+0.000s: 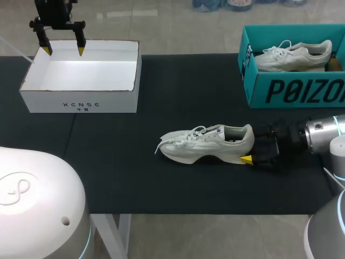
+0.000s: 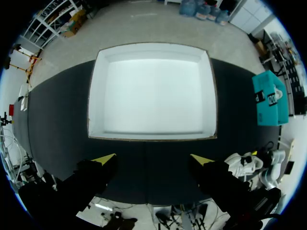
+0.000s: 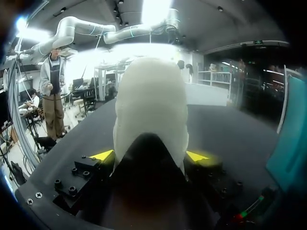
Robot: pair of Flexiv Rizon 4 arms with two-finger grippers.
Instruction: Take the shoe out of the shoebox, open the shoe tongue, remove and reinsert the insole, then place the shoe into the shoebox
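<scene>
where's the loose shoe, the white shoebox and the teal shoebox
shoe (image 1: 207, 144), head view, on the black mat
white shoebox (image 1: 48, 100), head view, on the black mat
teal shoebox (image 1: 259, 81), head view, on the black mat

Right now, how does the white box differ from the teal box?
The white box is empty; the teal box holds a pale shoe. The white box sits far left, below the left hand; the teal box sits far right with no hand above it. Both are open-topped and rest on the black mat.
</scene>
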